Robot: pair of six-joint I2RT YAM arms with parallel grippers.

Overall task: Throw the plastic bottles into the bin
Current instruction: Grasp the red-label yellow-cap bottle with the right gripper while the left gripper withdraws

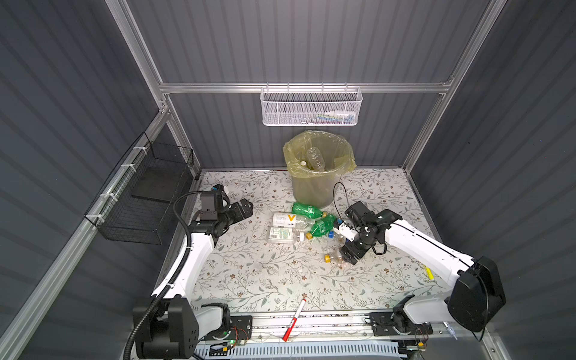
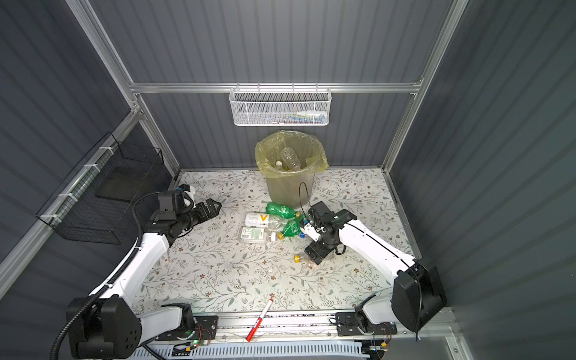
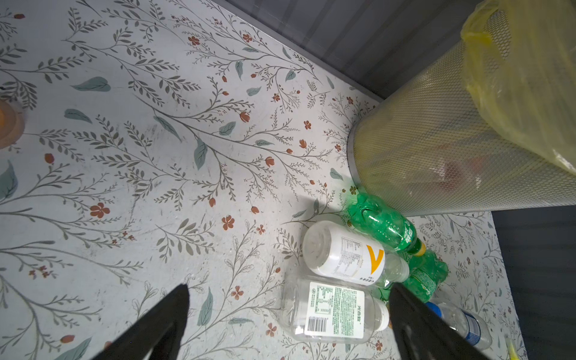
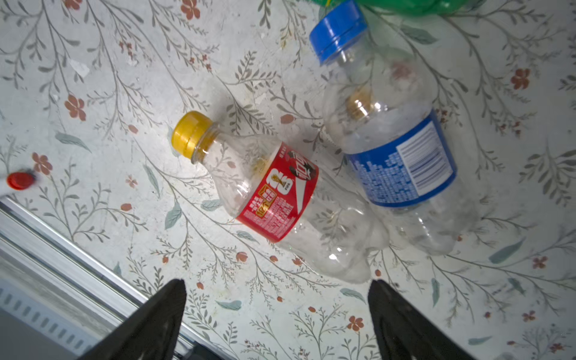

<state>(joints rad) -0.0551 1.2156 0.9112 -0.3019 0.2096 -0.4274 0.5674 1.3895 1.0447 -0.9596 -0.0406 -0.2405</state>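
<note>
The bin, grey mesh with a yellow bag, stands at the back and holds a clear bottle. In front of it lie several plastic bottles: two green ones, an orange-V-labelled one and a green-printed one. Further forward lie a red-labelled bottle with a yellow cap and a blue-labelled one. My right gripper hangs open just short of the red-labelled bottle's base, holding nothing. My left gripper is open and empty, left of the pile.
A red-and-white marker pen lies at the table's front edge. A white mesh basket hangs on the back wall and a black wire basket on the left wall. A yellow object lies beside the right arm.
</note>
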